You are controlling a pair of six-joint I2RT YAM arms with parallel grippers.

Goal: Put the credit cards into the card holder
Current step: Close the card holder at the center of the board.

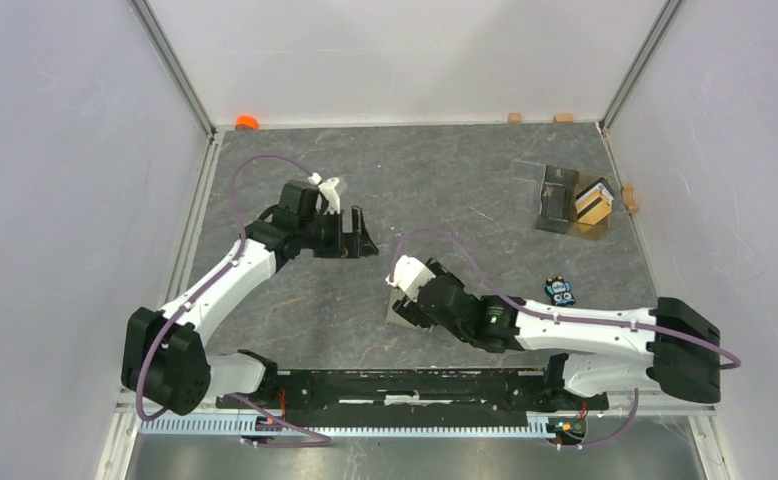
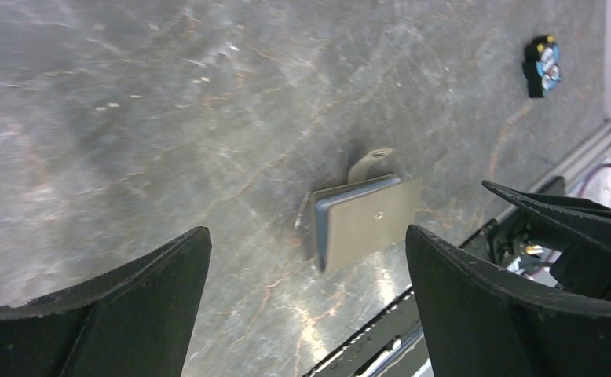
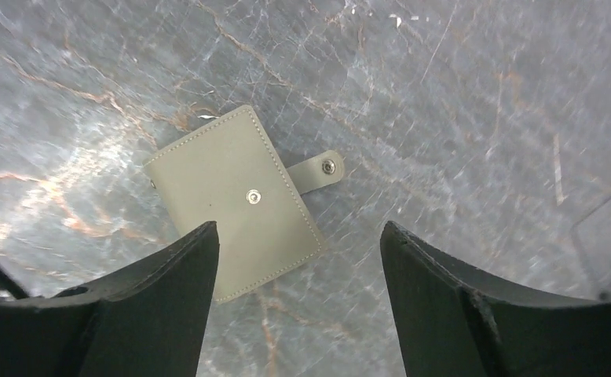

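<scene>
The right gripper is hovering over the closed olive card holder, jaws spread wide and empty, probably lining up a grasp. The left gripper is hovering nearby, equally spread. The tan credit cards are standing in a clear box well apart.

grey marbled table, olive card holder flat at front centre, tab unsnapped, clear plastic box far right, small blue-and-black figure right, wooden blocks at far edge
</scene>
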